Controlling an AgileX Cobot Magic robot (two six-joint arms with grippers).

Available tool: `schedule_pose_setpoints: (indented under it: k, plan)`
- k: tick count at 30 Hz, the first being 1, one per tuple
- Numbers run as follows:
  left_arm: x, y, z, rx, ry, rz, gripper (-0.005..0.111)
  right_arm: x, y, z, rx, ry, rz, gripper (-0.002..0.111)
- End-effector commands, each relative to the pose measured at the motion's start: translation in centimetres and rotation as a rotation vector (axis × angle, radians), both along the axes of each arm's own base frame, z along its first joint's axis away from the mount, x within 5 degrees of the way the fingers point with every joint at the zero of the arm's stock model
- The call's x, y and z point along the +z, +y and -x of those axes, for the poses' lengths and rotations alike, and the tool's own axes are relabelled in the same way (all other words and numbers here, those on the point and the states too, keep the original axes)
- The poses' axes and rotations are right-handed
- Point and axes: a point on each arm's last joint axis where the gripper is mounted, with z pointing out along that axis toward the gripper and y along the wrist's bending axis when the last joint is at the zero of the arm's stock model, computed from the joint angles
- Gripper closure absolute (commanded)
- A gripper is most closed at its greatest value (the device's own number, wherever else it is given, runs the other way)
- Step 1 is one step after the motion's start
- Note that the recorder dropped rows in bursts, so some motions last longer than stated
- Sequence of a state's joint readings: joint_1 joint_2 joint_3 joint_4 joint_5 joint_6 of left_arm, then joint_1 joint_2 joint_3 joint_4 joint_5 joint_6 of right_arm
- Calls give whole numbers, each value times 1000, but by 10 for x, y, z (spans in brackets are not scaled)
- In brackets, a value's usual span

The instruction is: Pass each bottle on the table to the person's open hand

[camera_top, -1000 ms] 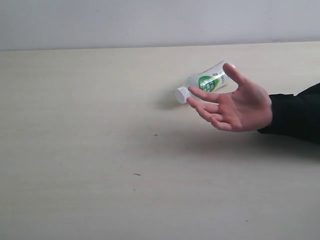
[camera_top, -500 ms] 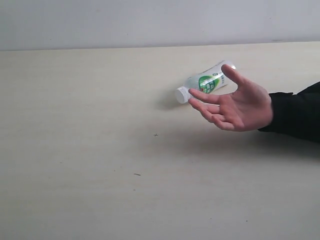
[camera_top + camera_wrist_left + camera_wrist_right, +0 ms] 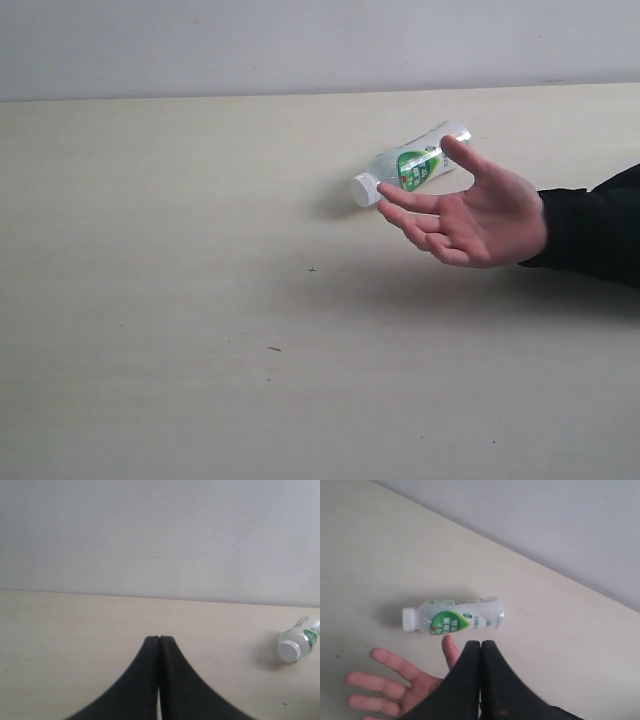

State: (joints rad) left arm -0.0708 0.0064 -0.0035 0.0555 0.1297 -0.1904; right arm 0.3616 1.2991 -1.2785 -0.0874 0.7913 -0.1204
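Since the earlier frame the hand (image 3: 470, 215) had drifted very slightly, its thumb a touch lower against the bottle (image 3: 408, 167), which itself had not moved. The green-labelled bottle lay on its side on the tabletop (image 3: 200, 320), white cap pointing to the left of the exterior view, with the hand held palm up just in front of it. The thumb overlapped the bottle there, and whether the two touched could not be told. The hand came in from the right on a black sleeve, fingers spread, raised off the tabletop. The left fingers (image 3: 147, 680) were pressed together and empty, well apart from the bottle. The right fingers (image 3: 467, 680) were likewise closed on nothing, poised above the hand and near the bottle. Neither arm showed in the exterior view. The step in hand looked like the approach before the pick: the nearer right arm would probably need to open its fingers, come down across the bottle's body clear of the thumb, then lift it over to the palm.
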Motion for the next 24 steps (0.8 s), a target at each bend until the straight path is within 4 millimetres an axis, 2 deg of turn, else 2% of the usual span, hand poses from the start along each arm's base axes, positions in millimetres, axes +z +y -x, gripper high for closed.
schedule_pose_setpoints:
  k: [1, 4, 7, 13, 19, 24]
  plan:
    - [-1, 0, 0, 0, -3, 7, 107, -6, 9, -50, -26, 142, 148, 108]
    - [-1, 0, 0, 0, -3, 7, 107, -12, 19, -78, -51, 189, 147, 108]
    - [-1, 0, 0, 0, -3, 7, 107, -27, 28, -104, -90, 241, 134, 108]
    - [-1, 0, 0, 0, -3, 7, 107, -58, 41, -143, -220, 313, 64, 107]
    - [-1, 0, 0, 0, -3, 7, 107, -86, 49, -163, -362, 374, -40, 92]
    - [-1, 0, 0, 0, -3, 7, 107, -97, 56, -171, -416, 381, -140, 82]
